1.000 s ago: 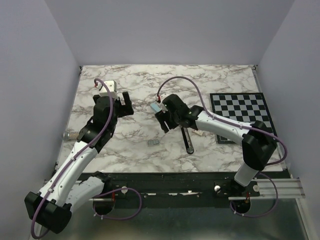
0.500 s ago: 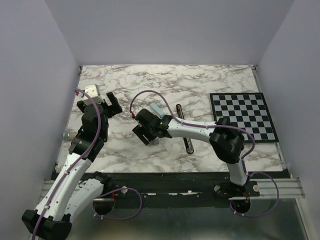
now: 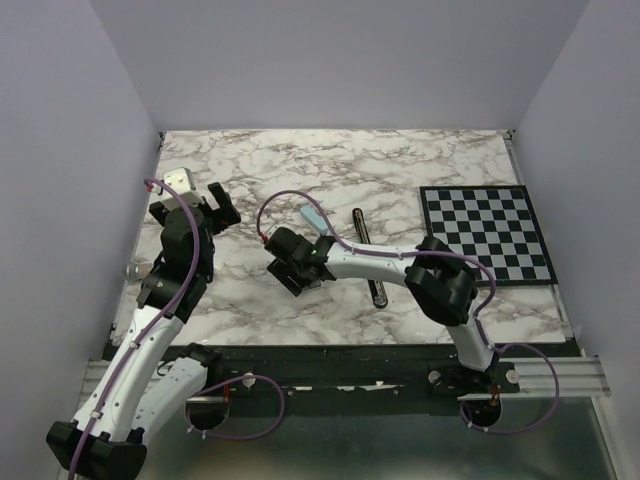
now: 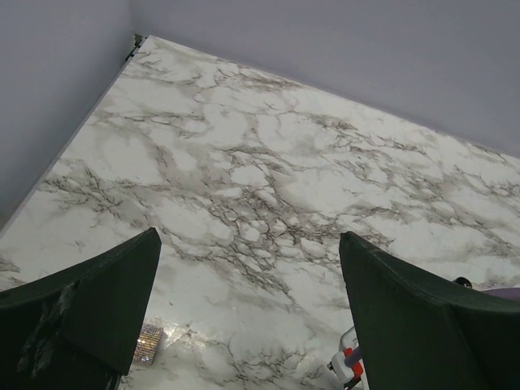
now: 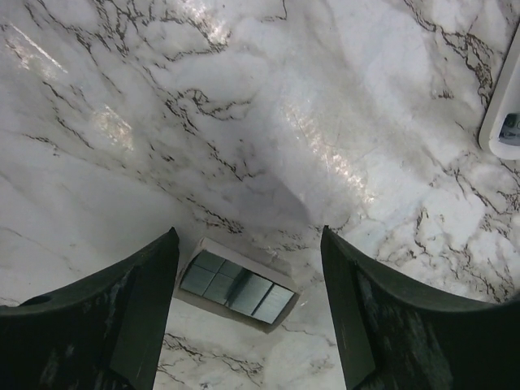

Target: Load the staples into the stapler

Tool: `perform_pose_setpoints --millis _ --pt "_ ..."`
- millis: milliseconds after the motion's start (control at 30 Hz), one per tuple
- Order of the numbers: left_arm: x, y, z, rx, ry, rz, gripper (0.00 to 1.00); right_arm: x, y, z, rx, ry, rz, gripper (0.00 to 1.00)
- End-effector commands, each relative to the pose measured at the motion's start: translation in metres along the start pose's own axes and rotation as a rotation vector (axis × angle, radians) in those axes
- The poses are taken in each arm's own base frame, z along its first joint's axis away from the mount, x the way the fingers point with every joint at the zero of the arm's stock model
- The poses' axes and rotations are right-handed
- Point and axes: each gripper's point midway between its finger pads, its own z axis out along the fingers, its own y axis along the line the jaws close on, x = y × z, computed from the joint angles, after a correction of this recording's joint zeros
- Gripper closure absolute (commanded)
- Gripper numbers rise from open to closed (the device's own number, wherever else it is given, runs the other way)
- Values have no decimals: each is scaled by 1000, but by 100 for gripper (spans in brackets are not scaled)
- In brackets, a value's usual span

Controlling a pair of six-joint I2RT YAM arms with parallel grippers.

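Note:
Several dull-grey staples (image 5: 244,291) lie side by side in a shallow pale holder on the marble. My right gripper (image 5: 249,244) is open just above them, one finger on each side, touching nothing. In the top view the right gripper (image 3: 296,270) covers most of them. The slim black stapler (image 3: 378,292) lies closed to its right, partly crossed by the right arm. My left gripper (image 3: 215,203) is open and empty at the far left, well away from both. In the left wrist view the left gripper (image 4: 248,244) frames bare marble.
A small glittering metallic block (image 4: 148,343) lies by the left gripper's left finger. A light-blue and white object (image 3: 315,217) sits behind the right gripper. A chessboard mat (image 3: 487,232) lies at the right. A metallic thing (image 3: 135,268) sits at the table's left edge.
My right gripper has moved left to above the staples and come down. My left arm has drawn back to the left.

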Motion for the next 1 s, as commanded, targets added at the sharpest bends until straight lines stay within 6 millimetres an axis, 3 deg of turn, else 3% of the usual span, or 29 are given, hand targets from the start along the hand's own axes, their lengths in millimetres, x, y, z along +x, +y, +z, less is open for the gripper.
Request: perform_pose_setpoints --millis 0,333,667,833,967 --pt "0 0 3 0 -5 -13 1 23 -10 -8 58 54 -32 22" --pt "5 -5 5 19 16 -10 1 42 -27 -17 90 79 -7 22" --pt "7 -7 6 31 26 -4 1 14 -18 -59 -86 -38 40 26" --pt "8 -7 7 30 28 0 1 9 -34 -56 -137 -49 82 30" --pt "9 -8 7 33 32 3 1 12 -36 -46 -153 -32 65 41"
